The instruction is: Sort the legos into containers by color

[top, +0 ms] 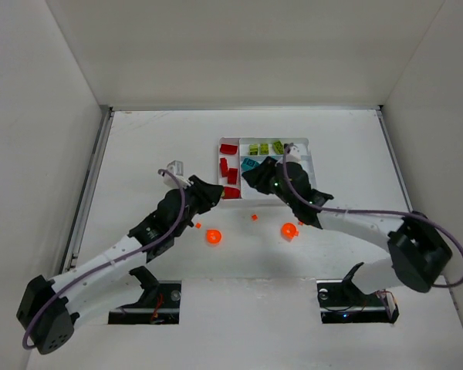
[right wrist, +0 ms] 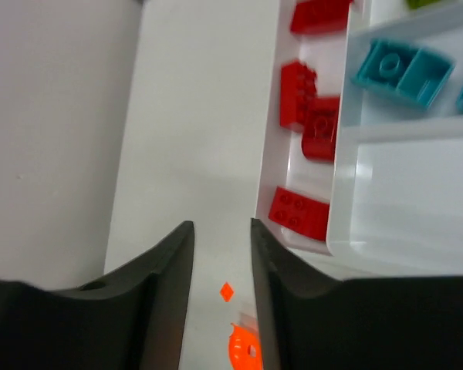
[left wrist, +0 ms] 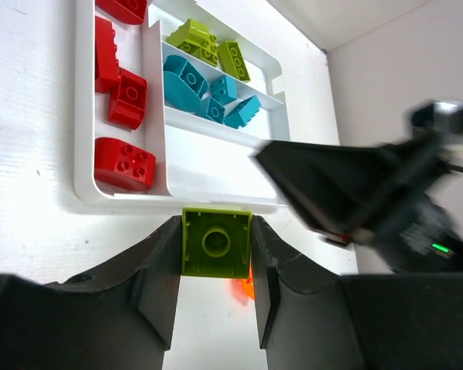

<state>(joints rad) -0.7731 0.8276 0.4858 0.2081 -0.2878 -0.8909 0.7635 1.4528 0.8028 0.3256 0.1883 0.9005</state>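
Observation:
My left gripper (left wrist: 216,225) is shut on a yellow-green brick (left wrist: 216,245), held just short of the near rim of the white tray (left wrist: 83,154). In the top view this gripper (top: 214,193) sits left of the tray (top: 312,163). The tray's narrow side slot holds red bricks (left wrist: 123,96), the far slot holds yellow-green bricks (left wrist: 204,42), and the slot beside it holds teal bricks (left wrist: 204,89). My right gripper (right wrist: 221,231) is open and empty over the tray just right of its red slot (right wrist: 297,210). In the top view it (top: 248,176) hangs over the tray's left half.
Two round orange pieces (top: 213,237) (top: 289,230) and three tiny orange bits (top: 254,217) (top: 197,225) lie on the table in front of the tray. The right arm (left wrist: 363,193) reaches across close to my left gripper. White walls enclose the table.

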